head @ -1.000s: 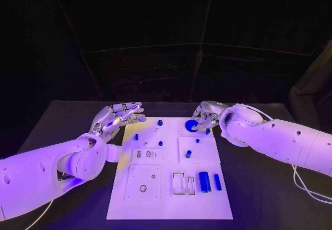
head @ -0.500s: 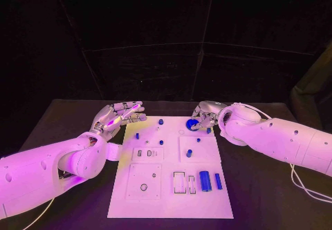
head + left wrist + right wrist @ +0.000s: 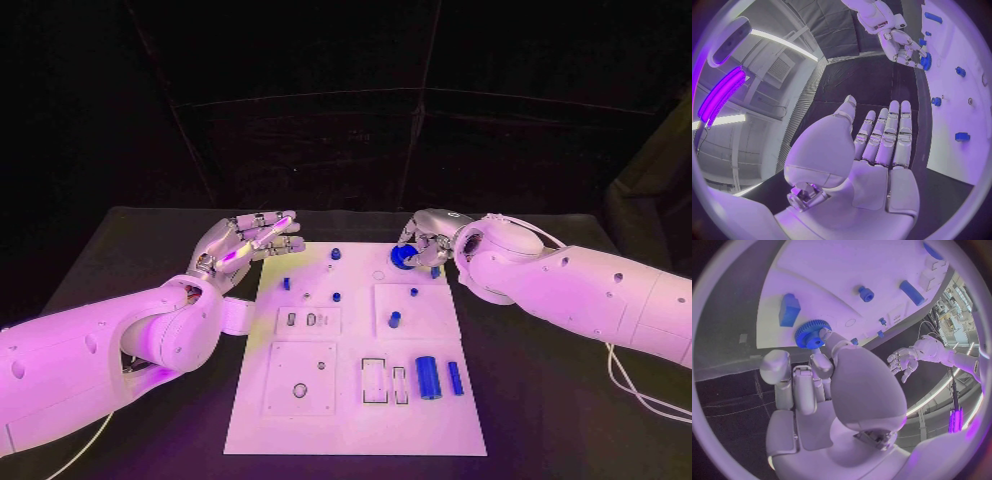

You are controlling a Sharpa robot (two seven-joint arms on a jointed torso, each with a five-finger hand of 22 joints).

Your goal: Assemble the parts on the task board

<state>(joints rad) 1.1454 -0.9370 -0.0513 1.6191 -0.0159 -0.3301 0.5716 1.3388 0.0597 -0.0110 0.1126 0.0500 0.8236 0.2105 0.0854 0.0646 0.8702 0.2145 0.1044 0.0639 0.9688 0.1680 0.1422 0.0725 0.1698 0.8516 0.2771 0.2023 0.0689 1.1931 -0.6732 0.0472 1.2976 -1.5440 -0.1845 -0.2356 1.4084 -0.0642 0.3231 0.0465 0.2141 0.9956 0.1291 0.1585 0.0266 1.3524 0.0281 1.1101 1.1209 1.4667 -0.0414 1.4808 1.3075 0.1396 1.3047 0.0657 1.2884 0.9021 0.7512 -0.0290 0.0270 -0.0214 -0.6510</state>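
On the black table [image 3: 144,250] lay one white task board [image 3: 353,425], its long sides running away from the robot. Two hands worked at its far end. The right hand [image 3: 421,243] pinched one blue gear [image 3: 402,256] between thumb and fingers, holding it over the board's far right corner; in the right wrist view the same gear [image 3: 811,333] sat at the fingertips, toothed rim plain to see, above the white surface. The left hand [image 3: 248,243] hovered just beyond the board's far left corner, fingers straight and close together, holding nothing (the left wrist view showed its palm bare).

Counted from the head view, the near right of the board carried two blue cylinders lying side by side, a thick cylinder [image 3: 427,377] and a thin rod [image 3: 454,378]. One upright blue peg [image 3: 392,320] stood in the middle right panel. About five smaller blue pieces dotted the far half, too small to tell apart. Several rectangular slots and two round holes in the near left panels were hard to read as filled or not.

The right arm's bulk hid the board's far right edge. Bare dark table ran along both long sides, and the board's near end lay unobstructed.
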